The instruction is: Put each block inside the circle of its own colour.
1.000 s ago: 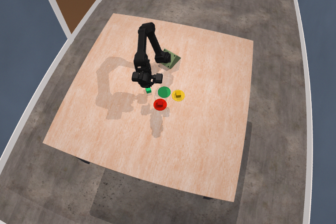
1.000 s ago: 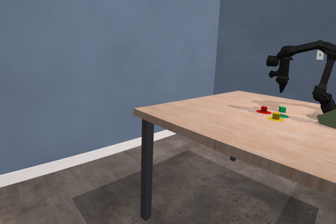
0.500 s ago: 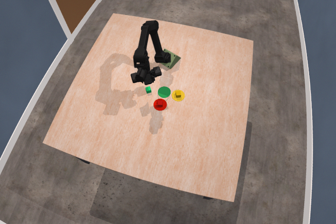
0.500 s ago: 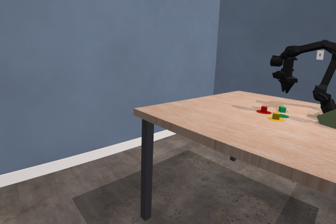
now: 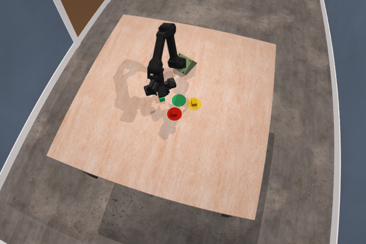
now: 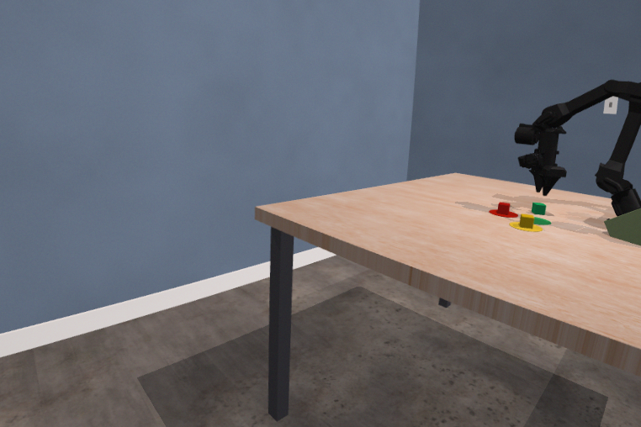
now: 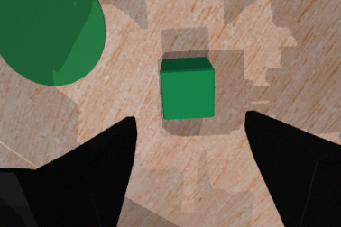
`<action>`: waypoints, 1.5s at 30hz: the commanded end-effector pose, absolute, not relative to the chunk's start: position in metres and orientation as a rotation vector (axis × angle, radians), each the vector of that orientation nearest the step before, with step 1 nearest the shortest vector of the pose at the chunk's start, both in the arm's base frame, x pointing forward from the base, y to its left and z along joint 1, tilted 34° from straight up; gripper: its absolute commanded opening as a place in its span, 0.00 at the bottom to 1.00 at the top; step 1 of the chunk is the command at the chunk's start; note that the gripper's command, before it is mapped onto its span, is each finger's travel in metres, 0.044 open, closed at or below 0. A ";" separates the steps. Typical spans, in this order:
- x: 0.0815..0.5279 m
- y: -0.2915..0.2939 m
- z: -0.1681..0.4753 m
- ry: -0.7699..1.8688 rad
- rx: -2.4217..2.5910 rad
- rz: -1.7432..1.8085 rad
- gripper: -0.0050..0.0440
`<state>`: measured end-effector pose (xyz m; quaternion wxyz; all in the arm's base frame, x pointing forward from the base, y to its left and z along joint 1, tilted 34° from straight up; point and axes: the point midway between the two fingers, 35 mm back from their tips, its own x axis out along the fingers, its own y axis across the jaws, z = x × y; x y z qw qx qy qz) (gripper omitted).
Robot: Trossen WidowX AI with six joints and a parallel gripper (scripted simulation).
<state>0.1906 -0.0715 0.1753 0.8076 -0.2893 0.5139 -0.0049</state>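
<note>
Hanging above the small green cube-shaped block, the black parallel-jaw hand was released, its two dark fingers spread apart with nothing between them and pointing down at the pale wooden worktop. In the wrist view the green block lay on bare wood between the fingertips and slightly ahead of them, touching neither, its faces roughly square to the hand. The flat green circle lay near it but apart from it, a strip of worktop showing between the two, so the block was wholly outside its circle. The exterior view showed the hand clear of the surface, above the green block. In the top view the green block sat near the middle of the worktop, on the side of the green circle away from the right edge. The small red block stood inside the flat red circle, and the small yellow block stood inside the flat yellow circle, both close beside the green circle. The black jointed arm rose from an olive-green wedge-shaped base set toward the far edge of the worktop.
</note>
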 end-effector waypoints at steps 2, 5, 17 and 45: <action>0.200 -0.077 0.161 1.097 -0.621 -0.006 0.64; 0.206 -0.081 0.150 1.097 -0.621 -0.006 0.64; 0.213 -0.086 0.137 1.097 -0.621 -0.007 0.64; 0.215 -0.086 0.147 1.075 -0.625 -0.022 0.32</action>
